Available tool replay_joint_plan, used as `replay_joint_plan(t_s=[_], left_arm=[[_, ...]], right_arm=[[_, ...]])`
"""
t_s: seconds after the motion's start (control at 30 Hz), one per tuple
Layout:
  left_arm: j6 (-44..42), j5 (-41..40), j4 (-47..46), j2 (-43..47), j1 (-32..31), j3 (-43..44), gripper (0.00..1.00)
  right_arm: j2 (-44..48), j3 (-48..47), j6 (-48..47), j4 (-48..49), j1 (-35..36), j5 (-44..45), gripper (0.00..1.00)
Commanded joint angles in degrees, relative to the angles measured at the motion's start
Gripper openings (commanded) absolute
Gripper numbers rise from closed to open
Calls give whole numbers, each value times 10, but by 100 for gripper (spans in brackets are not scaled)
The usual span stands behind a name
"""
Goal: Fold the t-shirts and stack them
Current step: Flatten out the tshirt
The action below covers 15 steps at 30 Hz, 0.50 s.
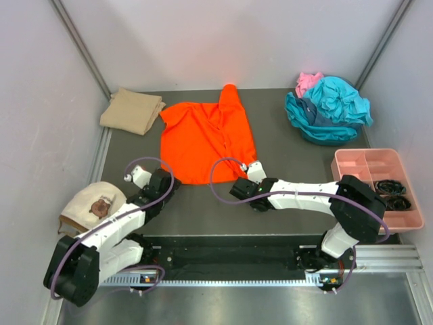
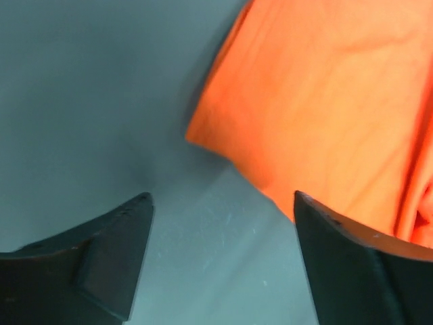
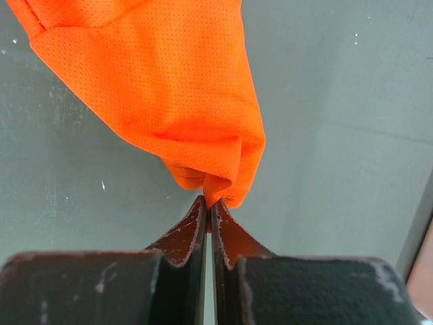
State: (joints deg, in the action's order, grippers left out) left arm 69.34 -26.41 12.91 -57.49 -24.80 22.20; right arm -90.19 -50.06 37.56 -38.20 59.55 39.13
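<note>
Lower left, the left gripper (image 2: 223, 203) gapes empty beside the orange t-shirt (image 1: 206, 139) spread mid-frame, its lower-right corner pinched by the right gripper (image 3: 208, 203): laying-out seems in hand, and the left probably needs the near corner before folding.

You have a cream round cap (image 1: 84, 203) lying at the left edge of the grey table (image 1: 203, 213), with a small brown patch on its top. At the right edge you'll see a pink compartment tray (image 1: 369, 153). Dark coiled items (image 1: 392, 193) sit in its right part.
</note>
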Motion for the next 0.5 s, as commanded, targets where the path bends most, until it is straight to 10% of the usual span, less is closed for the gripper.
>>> replay_joint_plan(t_s=[0.0,0.47], left_arm=[[46,56,-53,26,0,-16,98],[86,36,-265,-68,0,-74,99]], right_arm=[[-3,-28,1,8,-2,4,0],[-3,-35,-6,0,-2,4,0]])
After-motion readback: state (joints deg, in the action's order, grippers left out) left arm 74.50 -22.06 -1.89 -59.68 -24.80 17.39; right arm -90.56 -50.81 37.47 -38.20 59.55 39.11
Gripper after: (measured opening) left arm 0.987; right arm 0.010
